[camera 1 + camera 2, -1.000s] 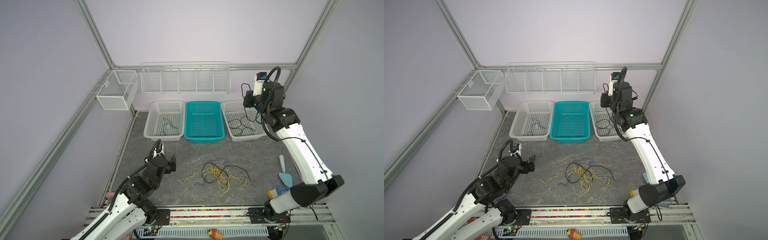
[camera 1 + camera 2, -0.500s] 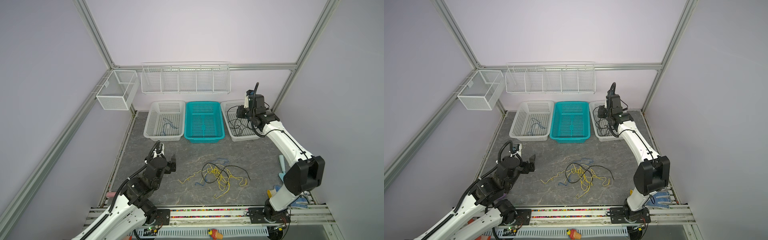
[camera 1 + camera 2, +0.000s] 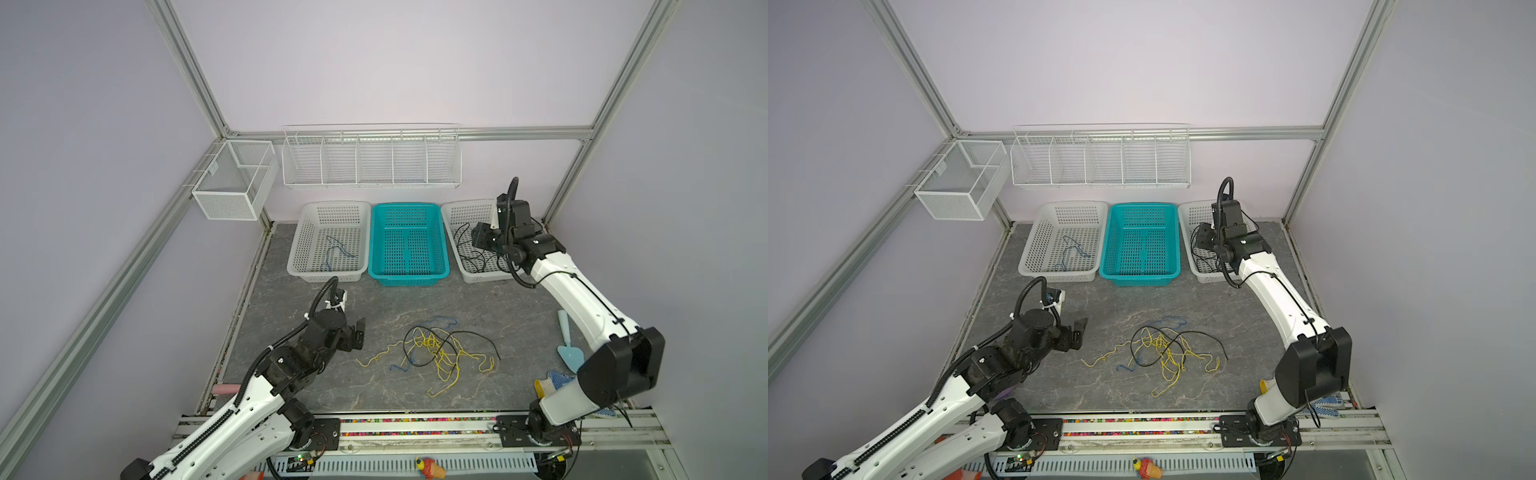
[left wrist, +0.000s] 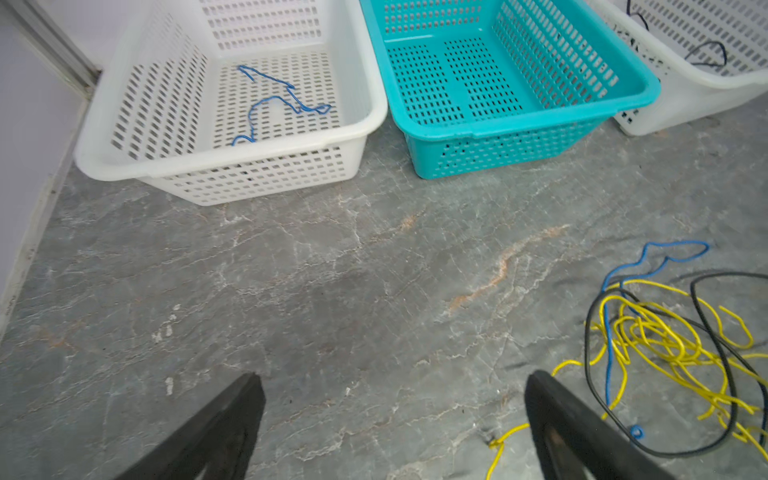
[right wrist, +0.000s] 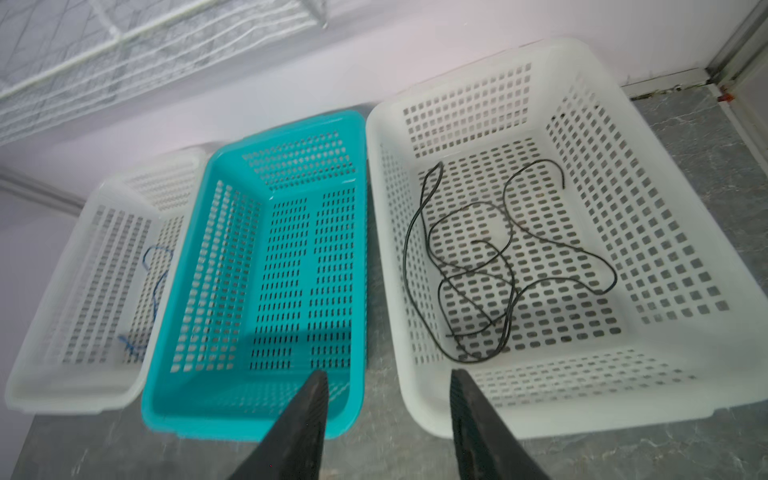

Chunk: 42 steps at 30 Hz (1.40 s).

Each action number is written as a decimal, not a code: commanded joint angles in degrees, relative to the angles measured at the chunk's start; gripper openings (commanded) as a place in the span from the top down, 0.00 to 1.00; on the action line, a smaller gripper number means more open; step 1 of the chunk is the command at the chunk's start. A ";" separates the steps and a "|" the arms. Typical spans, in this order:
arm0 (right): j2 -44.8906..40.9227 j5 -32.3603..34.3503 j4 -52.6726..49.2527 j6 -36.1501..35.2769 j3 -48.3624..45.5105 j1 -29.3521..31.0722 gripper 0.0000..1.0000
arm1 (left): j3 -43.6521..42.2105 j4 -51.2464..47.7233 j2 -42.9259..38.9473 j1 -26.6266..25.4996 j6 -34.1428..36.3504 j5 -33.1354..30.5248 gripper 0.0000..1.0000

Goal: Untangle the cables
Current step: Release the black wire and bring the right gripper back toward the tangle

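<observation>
Cable tangle [image 3: 432, 348] beside open L gripper [image 3: 358, 334]

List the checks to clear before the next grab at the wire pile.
1. Right gripper open, empty: ok.
2. Thin black wire wholly inside the right-hand white perforated plastic basket: ok.
3. Left gripper open, empty, beside the pile: ok.
4. Pile of yellow, black and blue wires on the grey marbled tabletop separated: not ok, tangled.
5. Teal perforated plastic basket empty: ok.
6. Topmost strand identified: cannot tell.
</observation>
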 commanded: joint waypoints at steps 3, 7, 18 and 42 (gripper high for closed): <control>-10.37 -6.65 -3.51 -2.01 -10.39 7.12 0.46 | 0.99 -0.53 2.78 0.33 0.99 5.02 0.01; -16.09 -13.88 -3.19 -4.71 -19.88 11.37 0.45 | 1.08 -0.61 2.72 0.29 1.11 6.78 0.01; -19.39 -9.06 -8.29 -13.58 -29.71 33.84 0.44 | 1.50 -1.14 2.62 0.29 1.25 7.14 0.01; 3.27 18.75 -7.94 -19.16 -26.02 53.58 0.44 | 1.87 -1.67 1.86 0.29 1.60 7.40 0.01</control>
